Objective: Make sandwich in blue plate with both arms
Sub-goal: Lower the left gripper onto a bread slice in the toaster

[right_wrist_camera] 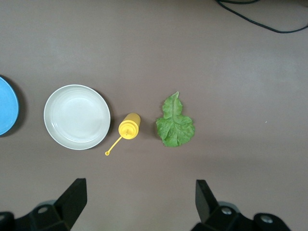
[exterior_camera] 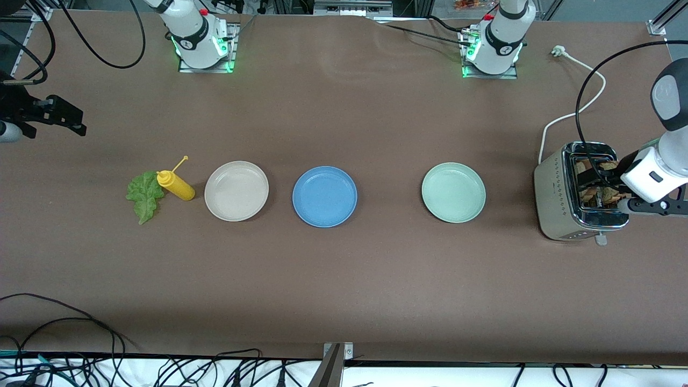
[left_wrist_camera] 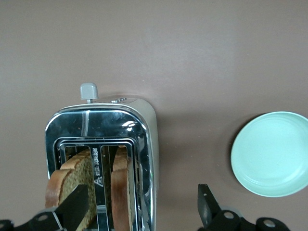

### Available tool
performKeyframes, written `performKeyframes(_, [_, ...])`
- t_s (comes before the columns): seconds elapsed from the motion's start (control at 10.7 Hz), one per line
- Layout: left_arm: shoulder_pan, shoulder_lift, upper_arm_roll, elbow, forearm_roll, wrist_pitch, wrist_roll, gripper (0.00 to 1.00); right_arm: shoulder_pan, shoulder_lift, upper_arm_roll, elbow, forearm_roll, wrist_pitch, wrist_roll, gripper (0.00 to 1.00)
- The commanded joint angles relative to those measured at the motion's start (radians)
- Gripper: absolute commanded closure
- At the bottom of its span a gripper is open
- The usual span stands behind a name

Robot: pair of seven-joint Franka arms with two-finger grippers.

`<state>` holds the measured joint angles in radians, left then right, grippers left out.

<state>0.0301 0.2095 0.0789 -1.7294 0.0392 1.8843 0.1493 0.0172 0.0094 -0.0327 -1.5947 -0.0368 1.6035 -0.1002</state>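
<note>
Brown desk (exterior_camera: 344, 279), three plates in a row across its middle. Blue plate (exterior_camera: 324, 196) sits at the centre, bare. Cream plate (exterior_camera: 236, 191) lies beside it toward the right arm's end; mint plate (exterior_camera: 453, 192) lies toward the left arm's end, well apart from the blue one.

Lettuce (exterior_camera: 144, 195) lies flat on the desk toward the right arm's end, past the cream plate. Yellow bottle (exterior_camera: 175, 185) lies tipped on its side between lettuce and cream plate, its base near the leaf, its thin nozzle pointing away from the front camera.

Toaster (exterior_camera: 578, 191) stands near the left arm's end, chrome, lever on the side facing the front camera. Two toast slices (left_wrist_camera: 72, 185) stand upright, one per slot, tops above the rim.

Left claw (left_wrist_camera: 142, 207) hangs over the toaster, fingers wide apart; one finger (left_wrist_camera: 77, 204) is over the outer slice, the other (left_wrist_camera: 206, 204) is off the toaster's side over bare desk. Nothing gripped.

Right claw (right_wrist_camera: 139, 202) hovers high over the desk at the right arm's end, fingers apart and empty, with lettuce, bottle and cream plate below in its wrist view.
</note>
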Motion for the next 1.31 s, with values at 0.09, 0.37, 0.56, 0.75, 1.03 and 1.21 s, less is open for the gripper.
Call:
performKeyframes(0.09, [0.022, -0.01, 0.004, -0.104, 0.022, 0.088, 0.062, 0.0, 0.0, 0.007, 0.0, 0.022, 0.0, -0.016, -0.009, 0.0])
performKeyframes(0.37, [0.028, -0.009, 0.013, -0.133, 0.025, 0.095, 0.069, 0.0, 0.0, 0.007, 0.0, 0.022, 0.0, -0.017, -0.009, 0.0])
performKeyframes(0.56, [0.028, 0.004, 0.018, -0.134, 0.065, 0.095, 0.073, 0.03, 0.0, 0.007, 0.0, 0.022, 0.0, -0.016, -0.009, 0.0])
performKeyframes(0.75, [0.028, 0.013, 0.024, -0.134, 0.068, 0.095, 0.075, 0.06, 0.0, 0.007, 0.0, 0.022, 0.0, -0.017, -0.009, 0.0])
performKeyframes(1.03, [0.03, 0.025, 0.028, -0.134, 0.068, 0.093, 0.075, 0.16, 0.0, 0.009, 0.0, 0.022, 0.0, -0.019, -0.009, 0.0])
performKeyframes(1.21, [0.03, 0.027, 0.028, -0.134, 0.068, 0.093, 0.075, 0.39, 0.0, 0.009, 0.0, 0.022, 0.0, -0.019, -0.007, 0.0])
